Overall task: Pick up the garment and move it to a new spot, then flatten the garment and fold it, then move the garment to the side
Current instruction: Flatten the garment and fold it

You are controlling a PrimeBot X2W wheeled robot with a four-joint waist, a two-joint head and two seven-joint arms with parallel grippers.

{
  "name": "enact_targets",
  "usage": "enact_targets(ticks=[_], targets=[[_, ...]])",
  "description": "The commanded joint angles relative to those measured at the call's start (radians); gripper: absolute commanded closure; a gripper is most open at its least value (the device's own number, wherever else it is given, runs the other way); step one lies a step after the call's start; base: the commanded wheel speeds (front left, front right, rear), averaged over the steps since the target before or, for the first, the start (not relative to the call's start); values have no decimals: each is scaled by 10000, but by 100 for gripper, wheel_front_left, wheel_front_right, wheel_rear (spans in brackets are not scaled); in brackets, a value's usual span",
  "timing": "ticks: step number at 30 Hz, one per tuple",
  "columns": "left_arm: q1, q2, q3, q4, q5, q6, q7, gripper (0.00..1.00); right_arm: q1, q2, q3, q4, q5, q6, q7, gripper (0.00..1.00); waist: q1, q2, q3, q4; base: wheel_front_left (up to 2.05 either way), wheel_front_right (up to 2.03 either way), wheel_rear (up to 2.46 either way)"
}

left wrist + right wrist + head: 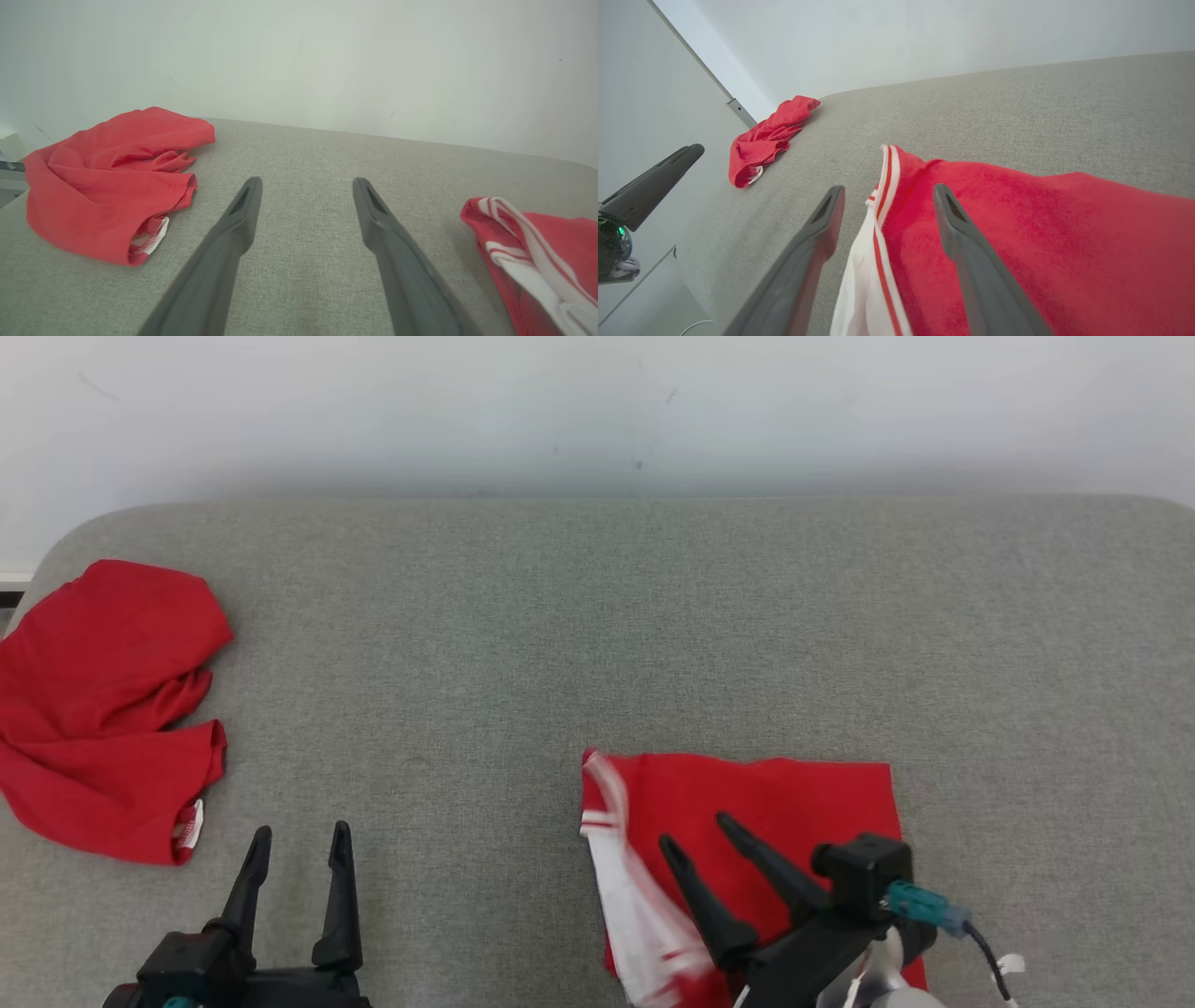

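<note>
Grey woven fabric covers the counter [597, 644], which ends at a plain pale wall [597, 411]. We count two red garments on it, well apart.

One is the folded garment [794, 803]. It lies flat as a rough rectangle at the near right of the counter, and its near edge runs out of the head view. A white band [635, 896] with red stripes runs along its left edge, rumpled and partly turned over.

The other is a crumpled garment [103, 700] at the far left edge, bunched in loose folds. A small white-and-red patch [189, 823] shows at one of its openings. Whether that patch is a label or trim we cannot tell, and any writing on it is too small to read.

We see two pairs of long dark fingers, four in all. The right fingers [700, 896] stand apart, open, over the left part of the folded garment and gripping nothing. Whether their tips touch the cloth we cannot tell. In the right wrist view the striped band lies between them and below. One teal connector [920, 903] and one black cable [985, 952] sit on that wrist.

The left fingers [338, 896] are spread wide and empty at the near left. They are over bare fabric between the two garments, nearer the crumpled one.
</note>
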Motion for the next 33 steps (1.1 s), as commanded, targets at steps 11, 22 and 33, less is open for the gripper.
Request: enact_targets(ticks=[11, 22, 33], targets=[[59, 10, 111, -29, 123, 15, -7, 0, -145, -687, -1755, -113, -169, -24, -1405, 0, 0, -1, -162, -492, 0, 0, 0], [257, 7, 212, -129, 280, -52, -7, 0, 945, -769, -3640, -330, -851, -24, -2455, 0, 0, -1, -640, -925, 0, 0, 0], [635, 7, 273, -281, 367, 21, -7, 0, 2123, -582, -3745, -490, -1362, -24, -2800, 0, 0, -1, -1134, -1137, 0, 0, 0]])
